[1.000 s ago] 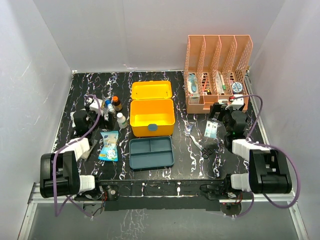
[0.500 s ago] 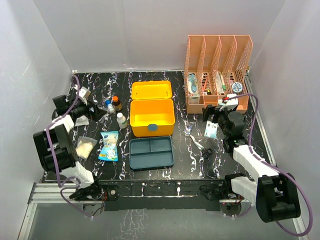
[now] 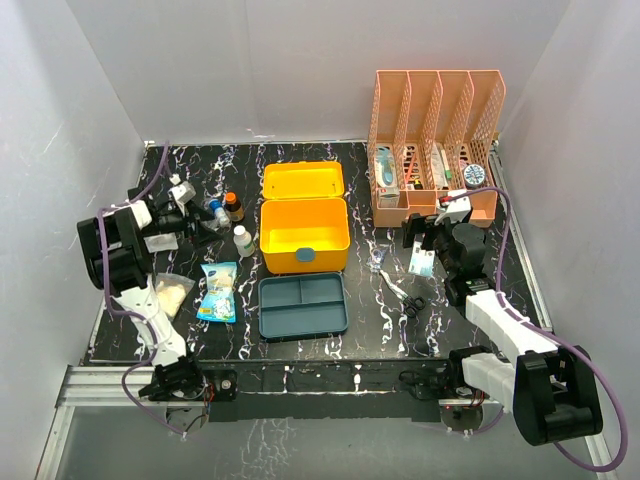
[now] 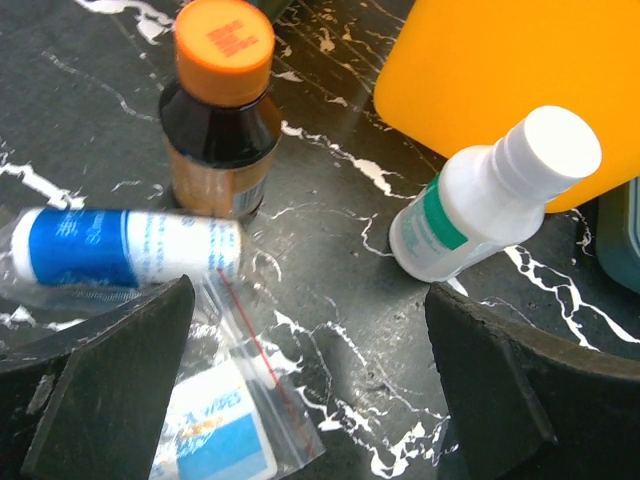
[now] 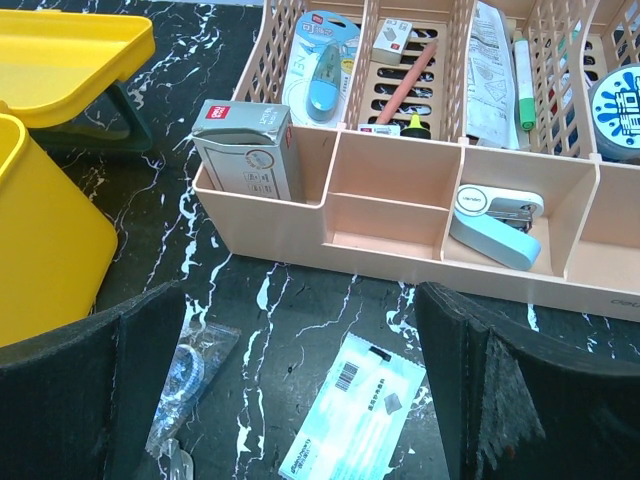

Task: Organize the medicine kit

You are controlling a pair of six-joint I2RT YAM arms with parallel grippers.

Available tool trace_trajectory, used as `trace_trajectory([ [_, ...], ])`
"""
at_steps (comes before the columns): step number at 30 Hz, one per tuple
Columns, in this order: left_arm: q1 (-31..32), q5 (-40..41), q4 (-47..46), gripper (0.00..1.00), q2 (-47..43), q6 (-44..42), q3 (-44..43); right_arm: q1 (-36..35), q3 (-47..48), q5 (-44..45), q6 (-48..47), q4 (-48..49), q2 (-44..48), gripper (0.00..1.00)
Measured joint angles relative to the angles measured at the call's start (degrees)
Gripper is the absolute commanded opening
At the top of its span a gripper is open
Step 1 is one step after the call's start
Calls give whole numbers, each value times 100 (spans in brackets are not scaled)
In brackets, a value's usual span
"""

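While the left pincer [image 4: 310, 395] and right pincer [image 5: 300, 395] stand spread, the medicine kit [image 3: 304, 232] sits open beside its tray [image 3: 303, 306].

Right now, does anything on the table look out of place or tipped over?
Yes. The teal insert tray lies in front of the open medicine kit, not inside it. Left of the kit, a blue-labelled container lies on its side beside the upright brown bottle.

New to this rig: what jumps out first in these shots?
The open yellow medicine kit sits mid-table, its teal insert tray lying out in front of it. A tall orange mesh file rack stands back right. At left, the open left gripper faces a brown bottle and a white bottle.
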State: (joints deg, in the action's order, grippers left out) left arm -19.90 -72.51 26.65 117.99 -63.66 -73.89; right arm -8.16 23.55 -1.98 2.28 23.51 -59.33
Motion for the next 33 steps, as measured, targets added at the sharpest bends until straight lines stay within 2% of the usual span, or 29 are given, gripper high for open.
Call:
trace_trajectory([
  [5,249,-11,-87,96,4,-2,-44,-9,2,11,-55,-22,-20,98],
  [14,562,160,-2129,92,-2,1467,186,-35,39,31,-63,-98,-114,98],
  [23,730,363,-3869,82,-2,2599,557,-37,39,57,-72,-116,-114,98],
  [29,848,538,-5399,76,7,3606,1027,-37,44,72,-76,-173,-114,98],
  [33,922,632,-6024,71,90,4044,1071,-37,70,76,-81,-258,-114,98],
])
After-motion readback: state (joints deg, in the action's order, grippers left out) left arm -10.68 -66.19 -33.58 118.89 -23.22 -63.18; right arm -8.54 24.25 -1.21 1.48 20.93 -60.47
